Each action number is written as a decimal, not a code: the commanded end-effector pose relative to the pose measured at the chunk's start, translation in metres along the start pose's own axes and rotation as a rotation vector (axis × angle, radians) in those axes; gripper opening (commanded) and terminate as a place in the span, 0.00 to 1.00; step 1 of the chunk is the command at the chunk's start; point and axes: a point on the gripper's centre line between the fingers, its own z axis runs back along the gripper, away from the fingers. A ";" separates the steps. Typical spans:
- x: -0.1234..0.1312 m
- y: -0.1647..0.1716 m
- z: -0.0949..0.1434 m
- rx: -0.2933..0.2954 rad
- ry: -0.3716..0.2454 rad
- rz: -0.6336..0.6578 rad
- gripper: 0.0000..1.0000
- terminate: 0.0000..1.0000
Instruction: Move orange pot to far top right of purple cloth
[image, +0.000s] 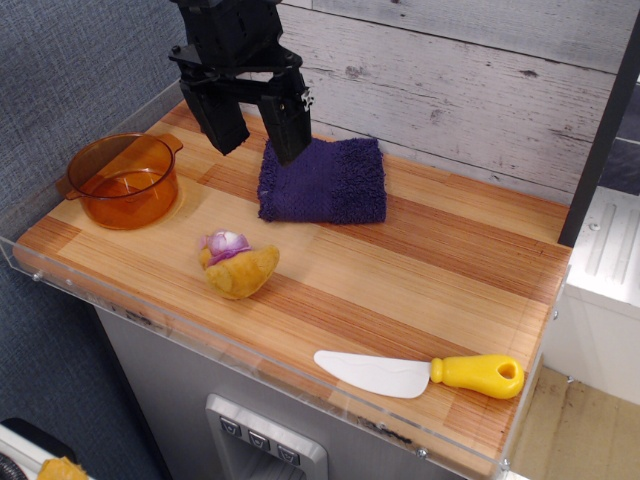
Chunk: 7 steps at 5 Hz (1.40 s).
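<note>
The orange pot (124, 180) is a round translucent amber pot with small side handles. It stands upright at the left end of the wooden table. The purple cloth (324, 181) lies flat near the back middle of the table, to the right of the pot. My black gripper (256, 127) hangs above the table between the pot and the cloth, over the cloth's left edge. Its two fingers are spread apart and hold nothing.
A yellow-orange stuffed toy with a purple top (238, 265) lies in front of the cloth. A white knife with a yellow handle (420, 373) lies near the front right edge. A clear plastic rim (250, 355) runs along the table's edges. A wooden plank wall stands behind.
</note>
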 end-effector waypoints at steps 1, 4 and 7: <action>0.000 0.000 0.000 0.000 0.000 0.000 1.00 0.00; -0.015 0.068 0.023 0.126 -0.042 0.234 1.00 0.00; -0.029 0.120 0.013 0.306 -0.054 0.393 1.00 0.00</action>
